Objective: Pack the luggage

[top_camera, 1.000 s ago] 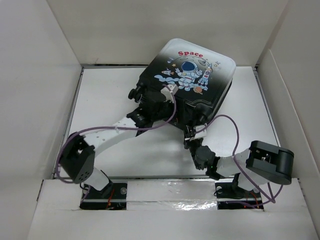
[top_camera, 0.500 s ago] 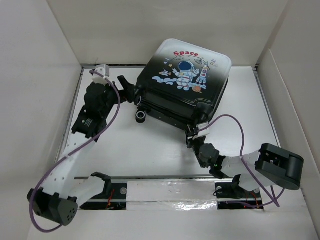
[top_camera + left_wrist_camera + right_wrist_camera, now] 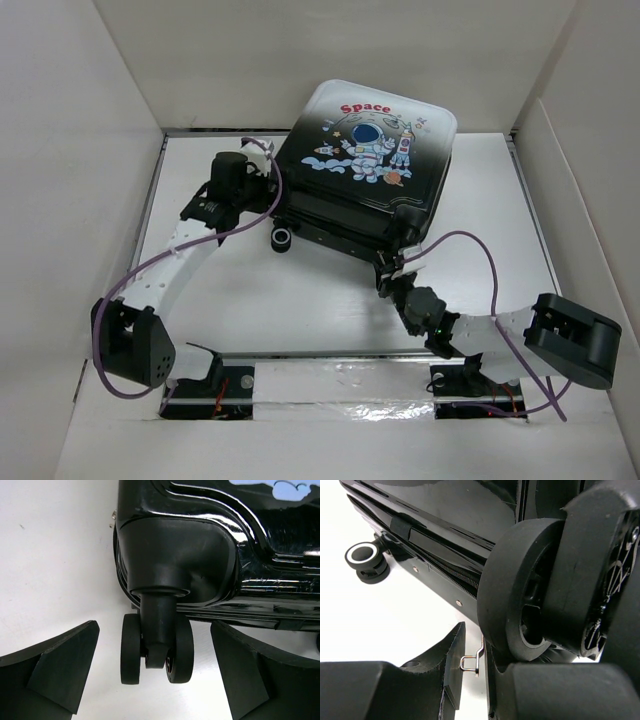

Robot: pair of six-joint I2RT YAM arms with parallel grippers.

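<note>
My left gripper (image 3: 155,632) stands wide open, its two black fingers (image 3: 60,672) apart on either side of a black twin caster wheel (image 3: 156,650) and touching neither side of it. The wheel hangs from a rounded black housing at the left corner of the luggage (image 3: 370,165), a small hard-shell suitcase whose shell runs from black to white, with a cartoon astronaut and a red "Space" print. My right gripper (image 3: 472,652) is drawn narrow, its fingers closed on a small silver wire zipper pull (image 3: 471,661). Just above and to the right of it a second fat black wheel (image 3: 512,595) looms close, and the suitcase's zipper line (image 3: 455,577) runs away along the near side towards a third wheel with a pale ring (image 3: 366,555). The luggage lies shut with the printed shell upward at the far middle of the white table (image 3: 300,290) and turned at an angle. My left arm reaches to its left corner and my right arm to its near right corner.
</note>
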